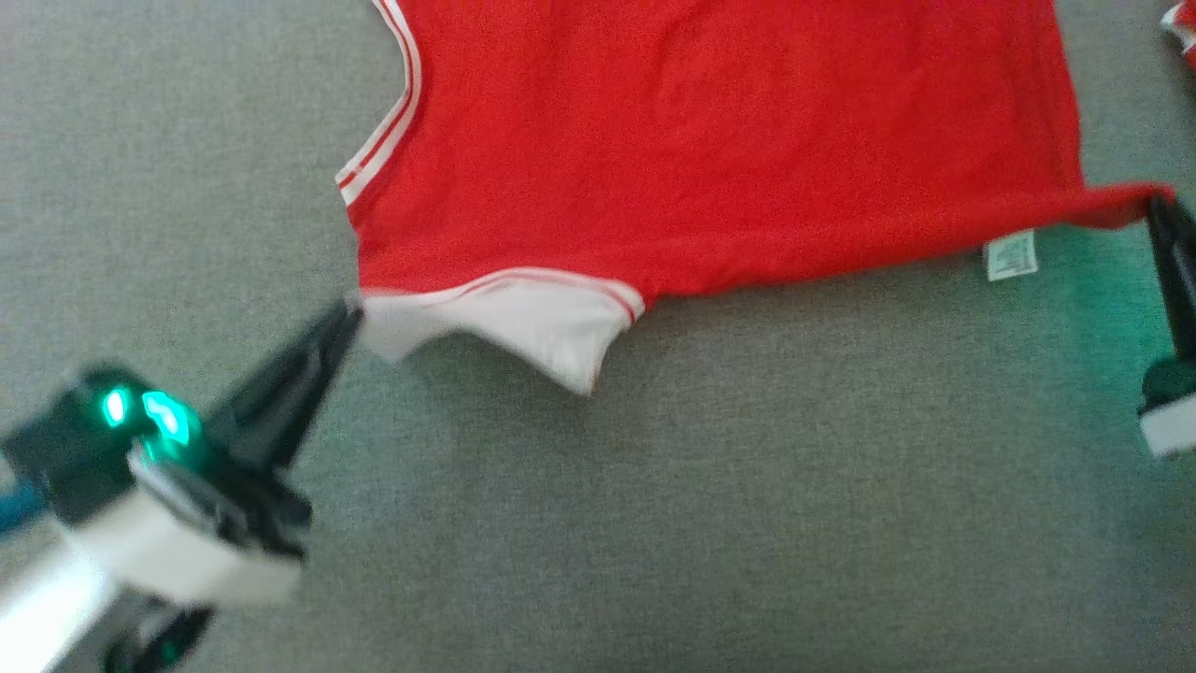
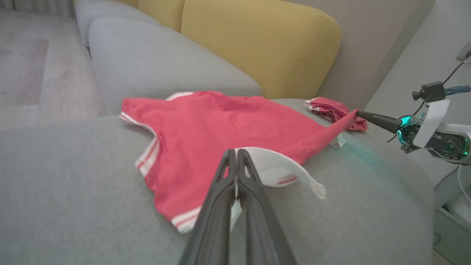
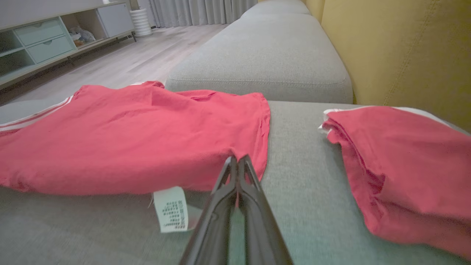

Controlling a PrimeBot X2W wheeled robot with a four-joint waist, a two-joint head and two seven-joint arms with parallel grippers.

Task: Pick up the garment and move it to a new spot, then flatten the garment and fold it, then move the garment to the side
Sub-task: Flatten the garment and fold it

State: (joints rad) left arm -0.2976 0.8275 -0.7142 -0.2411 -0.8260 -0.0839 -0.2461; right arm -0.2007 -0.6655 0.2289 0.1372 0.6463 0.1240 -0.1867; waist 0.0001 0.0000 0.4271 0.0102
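**Left gripper** (image 1: 348,316): the fingers are pressed together on the outer edge of the white sleeve (image 1: 523,327), above the near left part of the grey seat cushion (image 1: 654,523). The sleeve lifts clear of the cushion at the pinch.

**Garment** (image 1: 729,140): red with white striped trim, it is spread over the far half of the cushion. The body lies mostly flat, and only the near edge is raised, strung between the two grips. A care label (image 1: 1011,254) hangs from that edge toward the cushion's right side.

**Right gripper** (image 1: 1159,207): it is clamped on the hem corner (image 3: 244,154) at the cushion's right edge, and the cloth is drawn out to a taut point there.

**Assessment:** holding opposite ends of one edge appears intended to tension the cloth, so it can be dragged or laid smooth. No fold is made yet. The sleeve pinch is shallow and may slip under pull.

**Second red garment** (image 3: 397,165): it sits bunched at the cushion's far right, against the yellow backrest (image 2: 265,48). It is apart from the held piece and needs avoiding.
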